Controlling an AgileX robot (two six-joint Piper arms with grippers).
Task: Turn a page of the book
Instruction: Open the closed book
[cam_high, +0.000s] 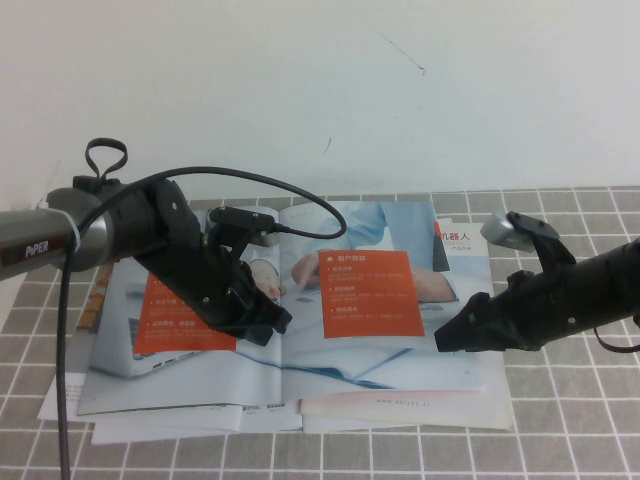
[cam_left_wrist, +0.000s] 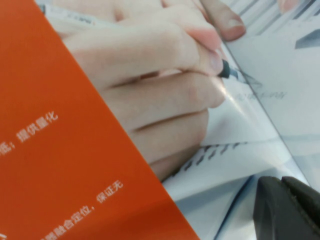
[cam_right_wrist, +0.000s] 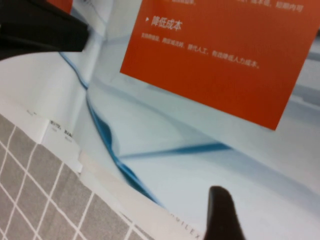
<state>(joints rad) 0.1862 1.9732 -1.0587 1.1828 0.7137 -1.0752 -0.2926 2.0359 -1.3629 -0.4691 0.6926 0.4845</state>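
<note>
On the tiled surface (cam_high: 560, 430) the book (cam_high: 290, 380) lies open; closed left gripper (cam_high: 262, 322) pins its left side, spread right gripper (cam_high: 452, 335) hovers beside the page (cam_high: 400, 340): pinch only its outer edge.

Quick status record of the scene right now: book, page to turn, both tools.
book: book lies open and flat on the tiled table
page: right-hand page with orange panel, lying flat, not lifted
left tool: left tool shut, low over the book near its centre fold
right tool: right tool open, at the page's outer edge, holding nothing
</note>
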